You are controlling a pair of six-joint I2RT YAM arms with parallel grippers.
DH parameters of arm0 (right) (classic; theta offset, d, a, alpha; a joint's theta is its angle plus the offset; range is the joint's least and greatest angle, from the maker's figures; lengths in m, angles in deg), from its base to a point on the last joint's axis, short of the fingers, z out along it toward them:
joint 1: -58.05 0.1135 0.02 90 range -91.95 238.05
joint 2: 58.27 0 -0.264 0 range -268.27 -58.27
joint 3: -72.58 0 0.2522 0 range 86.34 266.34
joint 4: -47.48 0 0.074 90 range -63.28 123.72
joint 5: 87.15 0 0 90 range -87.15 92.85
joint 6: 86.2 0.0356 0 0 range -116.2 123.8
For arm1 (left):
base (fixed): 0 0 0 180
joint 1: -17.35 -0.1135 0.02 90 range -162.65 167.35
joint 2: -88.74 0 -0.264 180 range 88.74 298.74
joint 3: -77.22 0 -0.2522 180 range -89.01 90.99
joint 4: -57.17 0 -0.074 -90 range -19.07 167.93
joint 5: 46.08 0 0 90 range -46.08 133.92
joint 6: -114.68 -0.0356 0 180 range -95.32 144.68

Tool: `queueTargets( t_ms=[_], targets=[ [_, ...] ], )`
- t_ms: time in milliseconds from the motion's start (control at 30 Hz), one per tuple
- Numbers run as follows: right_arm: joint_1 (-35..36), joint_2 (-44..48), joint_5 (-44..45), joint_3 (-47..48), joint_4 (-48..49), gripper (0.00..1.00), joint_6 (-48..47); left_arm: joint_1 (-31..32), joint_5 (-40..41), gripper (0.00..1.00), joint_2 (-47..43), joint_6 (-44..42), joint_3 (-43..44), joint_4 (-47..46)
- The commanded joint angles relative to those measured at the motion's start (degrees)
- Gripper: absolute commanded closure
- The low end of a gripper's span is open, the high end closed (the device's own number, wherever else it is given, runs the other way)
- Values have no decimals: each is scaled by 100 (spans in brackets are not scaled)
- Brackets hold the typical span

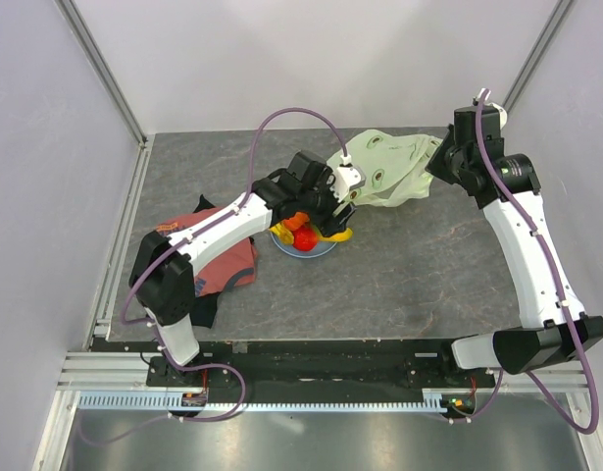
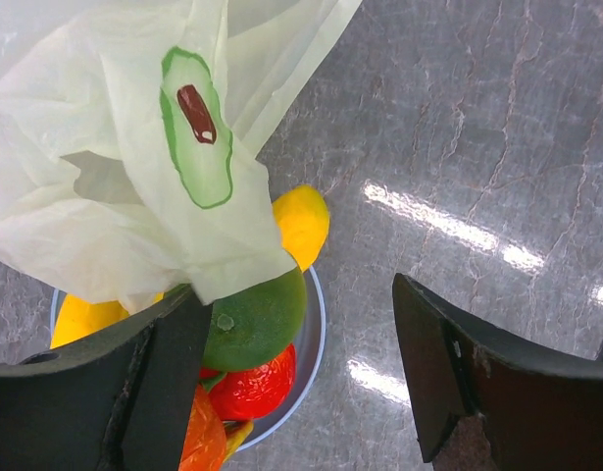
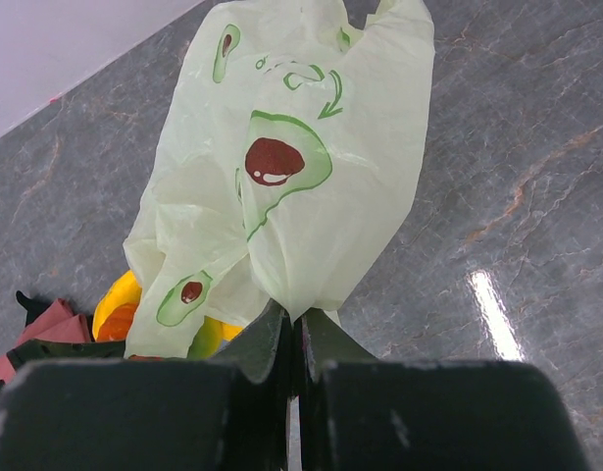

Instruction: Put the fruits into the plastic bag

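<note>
At the right gripper: pressed together, clamped on a gathered corner of the plastic bag. From that pinch, stretched across the table toward the left arm, crinkled, avocado prints showing, the far end draped over the fruits.

At the left gripper: spread wide, clamped on nothing. Hangs over the blue plate, the bag's loose hem lying on one finger, the other finger out over bare table.

Between and below the fingers:
- a green fruit on top of the pile, touching the bag's hem
- a red fruit under it
- an orange fruit at the bottom edge of the left wrist view, partly hidden by the finger
- a banana tip poking out at the plate's rim
- a second yellow piece half under the plastic

All seated on the plate, with the bag laid over them.

Further out: bare grey marbled surface to the right of the plate and toward the near edge, up to the right arm's base. Just left of the plate, a crumpled red T-shirt, partly under the left arm. Bag spread near the table's back edge. Pale walls close on three sides, a metal rail along the left edge, and frame posts rising at the back corners.
</note>
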Motion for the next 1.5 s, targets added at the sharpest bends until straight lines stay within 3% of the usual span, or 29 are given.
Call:
queueTargets(
  t_ms=[0, 533, 1467],
  targets=[
    [12, 170, 41, -16, 173, 95, 86, 21, 148, 19, 39, -291, 91, -33],
    [12, 232, -20, -78, 217, 94, 129, -40, 851, 16, 233, -124, -111, -394],
    [20, 258, -38, -157, 270, 94, 130, -111, 588, 15, 523, 16, -190, -394]
  ],
)
